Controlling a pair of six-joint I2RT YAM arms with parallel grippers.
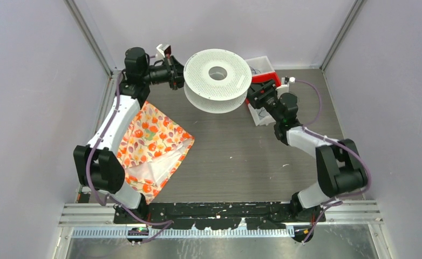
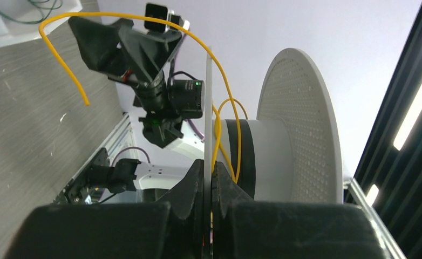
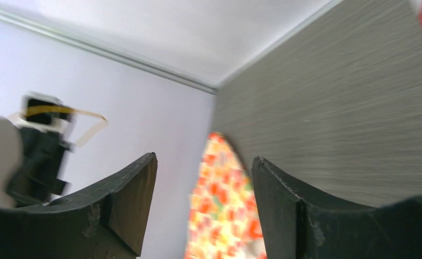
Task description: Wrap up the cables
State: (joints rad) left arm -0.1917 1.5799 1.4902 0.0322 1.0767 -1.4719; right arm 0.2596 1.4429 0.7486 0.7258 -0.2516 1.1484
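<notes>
A white perforated spool (image 1: 217, 81) is held tilted above the table's far middle. My left gripper (image 1: 177, 74) is shut on its near flange (image 2: 208, 97), which stands edge-on between my fingers (image 2: 190, 189). A thin yellow cable (image 2: 144, 21) is looped round the hub beside a dark band (image 2: 245, 151); it arcs up and left, and its free end hangs loose. My right gripper (image 1: 258, 97) is just right of the spool, open and empty (image 3: 204, 183). Greenish wires (image 2: 36, 11) lie in a white bin.
A white and red bin (image 1: 263, 69) stands behind the spool at the back right. A floral cloth (image 1: 149, 145) lies on the left of the table and shows blurred in the right wrist view (image 3: 225, 205). Enclosure walls surround the table.
</notes>
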